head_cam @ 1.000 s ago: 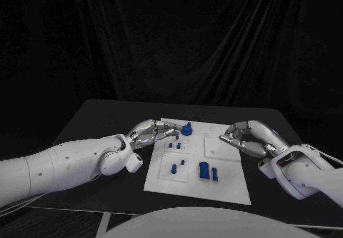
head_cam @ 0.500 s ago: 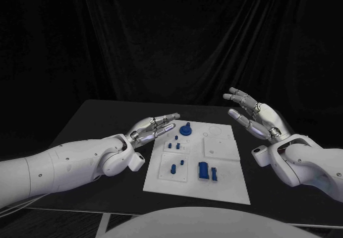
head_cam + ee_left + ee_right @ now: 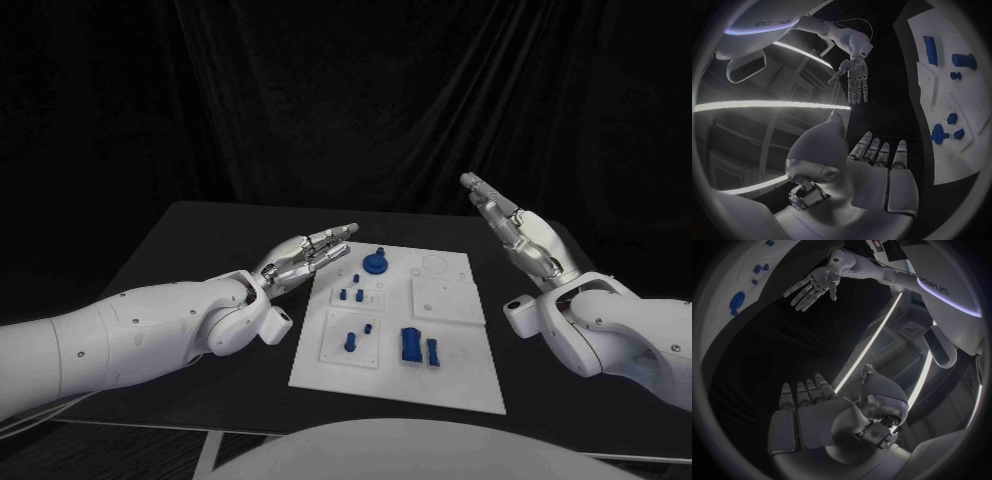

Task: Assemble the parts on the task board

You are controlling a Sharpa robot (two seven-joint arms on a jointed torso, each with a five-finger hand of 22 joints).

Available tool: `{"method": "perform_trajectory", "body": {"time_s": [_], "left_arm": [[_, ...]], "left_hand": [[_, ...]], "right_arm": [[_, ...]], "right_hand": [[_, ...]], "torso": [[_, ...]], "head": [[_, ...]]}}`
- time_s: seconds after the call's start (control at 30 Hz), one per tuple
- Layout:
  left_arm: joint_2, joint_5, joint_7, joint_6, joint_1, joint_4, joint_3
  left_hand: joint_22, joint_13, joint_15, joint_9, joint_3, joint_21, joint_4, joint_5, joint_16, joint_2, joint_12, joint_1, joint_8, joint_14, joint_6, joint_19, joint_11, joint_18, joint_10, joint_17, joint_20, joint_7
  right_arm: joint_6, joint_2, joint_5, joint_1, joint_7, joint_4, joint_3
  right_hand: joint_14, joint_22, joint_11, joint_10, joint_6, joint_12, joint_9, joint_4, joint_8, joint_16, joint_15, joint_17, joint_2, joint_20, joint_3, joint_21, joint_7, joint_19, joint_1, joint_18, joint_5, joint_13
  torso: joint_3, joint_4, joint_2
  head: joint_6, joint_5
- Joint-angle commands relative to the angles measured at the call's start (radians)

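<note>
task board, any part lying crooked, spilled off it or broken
Nothing stands out. The blue parts all sit on the task board, none on the table. Both hands, left and right, are open and off it.

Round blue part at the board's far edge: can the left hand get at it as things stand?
Probably yes: the left hand is open, holds nothing, and sits beside the round blue part with nothing between them.

Dim scene, black backdrop; wrist views fisheye-bent.

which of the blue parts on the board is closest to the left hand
The round blue part with a peg on top, at the far edge of the task board, just past the left hand fingers; the others lie nearer the robot.
</note>
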Motion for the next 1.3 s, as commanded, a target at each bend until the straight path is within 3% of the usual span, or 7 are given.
{"method": "perform_trajectory", "body": {"time_s": [0.03, 0.27, 0.47, 0.5, 0.53, 0.7, 1.3], "left_arm": [[0.001, 0.023, -0.004, -0.046, 0.002, 0.011, 0.011], [0.001, 0.101, -0.038, -0.214, 0.009, 0.051, 0.057], [0.0, 0.195, -0.079, -0.419, 0.018, 0.1, 0.114], [0.0, 0.21, -0.085, -0.45, 0.019, 0.108, 0.123], [0.0, 0.224, -0.092, -0.482, 0.02, 0.115, 0.131], [-0.001, 0.296, -0.122, -0.636, 0.027, 0.152, 0.174], [-0.002, 0.355, -0.148, -0.765, 0.032, 0.183, 0.21]], "left_hand": [[-0.025, -0.014, -0.035, -0.016, 0.066, -0.01, -0.077, -0.049, -0.004, -0.052, -0.051, -0.349, -0.019, 0.0, -0.08, -0.01, -0.015, -0.056, -0.018, -0.001, -0.059, -0.03], [-0.025, -0.014, -0.035, -0.016, 0.104, -0.01, -0.119, -0.076, -0.004, -0.081, -0.08, -0.546, -0.019, 0.0, -0.125, -0.01, -0.015, -0.072, -0.018, -0.001, -0.09, -0.03], [-0.025, -0.014, -0.035, -0.016, 0.129, -0.01, -0.145, -0.153, -0.004, -0.163, -0.16, -0.671, -0.019, 0.0, -0.152, -0.01, -0.015, -0.092, -0.018, -0.001, -0.108, -0.03], [-0.025, -0.014, -0.035, -0.016, 0.132, -0.01, -0.147, -0.153, -0.004, -0.163, -0.16, -0.683, -0.019, 0.0, -0.155, -0.01, -0.015, -0.163, -0.018, -0.001, -0.109, -0.03], [-0.025, -0.014, -0.035, -0.016, 0.205, -0.01, -0.15, -0.153, -0.004, -0.163, -0.16, -0.699, -0.019, 0.0, -0.158, -0.01, -0.015, -0.163, -0.018, -0.001, -0.183, -0.03], [-0.025, -0.014, -0.035, -0.016, 0.205, -0.01, -0.171, -0.153, -0.004, -0.163, -0.16, -0.777, -0.019, 0.0, -0.176, -0.01, -0.015, -0.163, -0.018, -0.001, -0.183, -0.03], [-0.025, -0.014, -0.035, -0.016, 0.205, -0.01, -0.243, -0.153, -0.004, -0.163, -0.16, -0.942, -0.019, 0.0, -0.251, -0.01, -0.015, -0.163, -0.018, -0.001, -0.183, -0.03]], "right_arm": [[-0.017, 0.016, 0.044, -0.003, -0.014, -0.007, 0.012], [-0.072, 0.093, 0.212, -0.012, -0.062, -0.046, 0.075], [-0.133, 0.181, 0.402, -0.023, -0.116, -0.09, 0.147], [-0.141, 0.192, 0.425, -0.024, -0.122, -0.095, 0.155], [-0.147, 0.201, 0.446, -0.026, -0.128, -0.1, 0.163], [-0.173, 0.238, 0.526, -0.03, -0.151, -0.119, 0.193], [-0.18, 0.248, 0.546, -0.031, -0.157, -0.123, 0.201]], "right_hand": [[0.0, -0.001, 0.0, -0.003, -0.058, -0.04, -0.002, -0.105, -0.004, -0.004, -0.005, -0.001, -0.017, -0.101, 0.086, -0.004, 0.0, 0.0, -0.143, -0.007, -0.017, -0.002], [0.0, -0.001, 0.0, -0.003, -0.155, -0.04, -0.002, -0.105, -0.004, -0.004, -0.005, -0.001, -0.017, -0.101, 0.086, -0.004, 0.0, 0.0, -0.377, -0.007, -0.017, -0.002], [0.0, -0.001, 0.0, -0.003, -0.155, -0.04, -0.002, -0.105, -0.004, -0.004, -0.005, -0.001, -0.017, -0.101, 0.086, -0.004, 0.0, 0.0, -0.377, -0.007, -0.017, -0.002], [0.0, -0.001, 0.0, -0.003, -0.155, -0.04, -0.002, -0.105, -0.004, -0.004, -0.005, -0.001, -0.017, -0.101, 0.086, -0.004, 0.0, 0.0, -0.377, -0.007, -0.017, -0.002], [0.0, -0.001, 0.0, -0.003, -0.155, -0.04, -0.002, -0.105, -0.004, -0.004, -0.005, -0.001, -0.017, -0.101, 0.086, -0.004, 0.0, 0.0, -0.377, -0.007, -0.017, -0.002], [0.0, -0.001, 0.0, -0.003, -0.155, -0.04, -0.002, -0.105, -0.004, -0.004, -0.005, -0.001, -0.017, -0.101, 0.086, -0.004, 0.0, 0.0, -0.377, -0.007, -0.017, -0.002], [0.0, -0.001, 0.0, -0.003, -0.155, -0.04, -0.002, -0.105, -0.004, -0.004, -0.005, -0.001, -0.017, -0.101, 0.086, -0.004, 0.0, 0.0, -0.377, -0.007, -0.017, -0.002]], "torso": [[0.0039, -0.0025, 0.009], [0.0176, -0.0107, 0.043], [0.033, -0.0199, 0.081], [0.0348, -0.021, 0.086], [0.0365, -0.022, 0.09], [0.0428, -0.0258, 0.106], [0.0443, -0.0267, 0.109]], "head": [[0.019, -0.004], [0.103, -0.019], [0.197, -0.036], [0.208, -0.038], [0.218, -0.04], [0.257, -0.047], [0.266, -0.049]]}}
